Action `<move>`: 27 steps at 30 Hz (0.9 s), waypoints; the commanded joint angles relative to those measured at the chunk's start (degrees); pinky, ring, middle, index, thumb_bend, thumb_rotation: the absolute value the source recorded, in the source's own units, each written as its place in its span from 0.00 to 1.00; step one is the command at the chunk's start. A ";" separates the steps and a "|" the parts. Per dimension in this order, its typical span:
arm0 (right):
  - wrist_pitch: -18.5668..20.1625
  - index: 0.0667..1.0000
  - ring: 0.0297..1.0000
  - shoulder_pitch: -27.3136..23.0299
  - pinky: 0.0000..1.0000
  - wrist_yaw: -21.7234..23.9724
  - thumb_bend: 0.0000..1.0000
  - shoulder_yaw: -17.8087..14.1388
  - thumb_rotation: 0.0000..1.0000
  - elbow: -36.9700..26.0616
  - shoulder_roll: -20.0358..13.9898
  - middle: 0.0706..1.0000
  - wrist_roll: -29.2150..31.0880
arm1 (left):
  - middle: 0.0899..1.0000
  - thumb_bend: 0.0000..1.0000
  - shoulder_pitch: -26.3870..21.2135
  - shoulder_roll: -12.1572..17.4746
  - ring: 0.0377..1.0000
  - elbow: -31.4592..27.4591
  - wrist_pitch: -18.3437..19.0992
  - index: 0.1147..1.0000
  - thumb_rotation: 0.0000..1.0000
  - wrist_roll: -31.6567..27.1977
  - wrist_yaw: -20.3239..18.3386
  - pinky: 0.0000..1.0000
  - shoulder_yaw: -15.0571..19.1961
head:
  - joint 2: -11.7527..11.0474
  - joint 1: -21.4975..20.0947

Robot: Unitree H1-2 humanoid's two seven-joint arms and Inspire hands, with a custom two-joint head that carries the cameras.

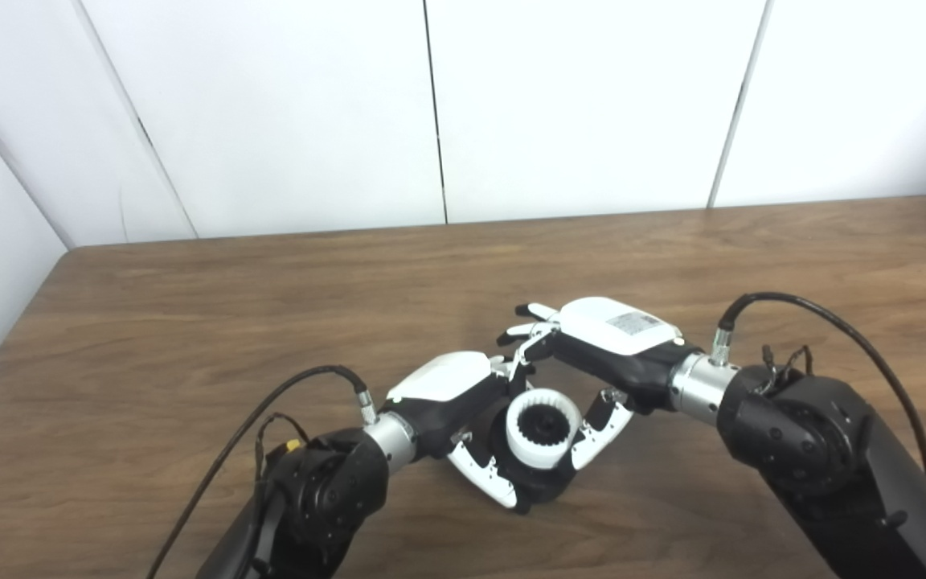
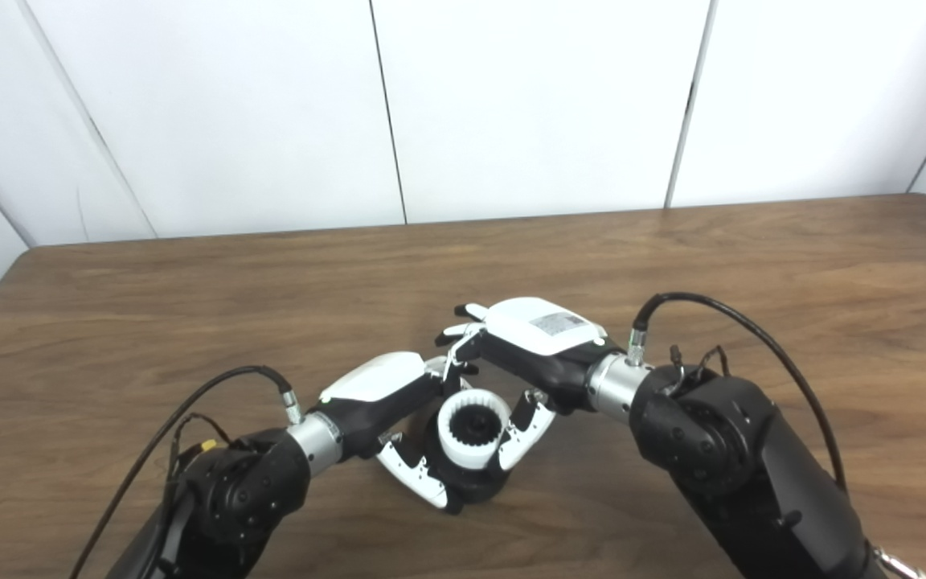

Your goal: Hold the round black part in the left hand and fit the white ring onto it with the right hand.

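left eye view, right hand (image 1: 604, 346) label (image 1: 637, 323) unreadable, white ring (image 1: 543, 431) unmarked

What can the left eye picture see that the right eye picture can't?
Only the left eye view shows more wall beside the table's left edge. Only the right eye view shows the table's far right corner. Both show the left hand holding the round black part, with the white ring on it and the right hand around the ring.
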 commanded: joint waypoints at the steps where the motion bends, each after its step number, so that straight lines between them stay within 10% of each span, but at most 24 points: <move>1: -1.44 0.45 1.00 -1.37 0.94 -1.36 0.52 -0.74 0.15 -0.66 0.35 0.89 0.21 | 0.96 0.91 -2.06 -0.16 1.00 -1.92 -1.18 0.65 0.25 0.01 1.67 0.92 0.96 | 0.01 0.02; 23: -2.22 0.46 1.00 -0.04 0.94 -2.70 0.52 -1.24 0.15 0.57 0.07 0.89 1.45 | 0.96 0.92 -2.24 0.19 1.00 -2.31 -0.81 0.65 0.26 0.13 1.23 0.92 1.13 | 0.08 0.35; 24: -2.19 0.57 1.00 0.03 0.93 -2.76 0.82 -1.28 0.23 0.59 0.10 0.89 1.51 | 0.96 0.92 -2.25 0.22 1.00 -2.33 -0.83 0.65 0.26 0.13 1.21 0.92 1.13 | 0.08 0.35; 27: -2.29 0.62 1.00 0.22 0.93 -3.07 0.93 -1.34 0.26 0.76 0.16 0.89 1.65 | 0.96 0.92 -2.30 0.30 1.00 -2.42 -0.73 0.64 0.26 0.20 1.11 0.91 1.14 | 0.10 0.38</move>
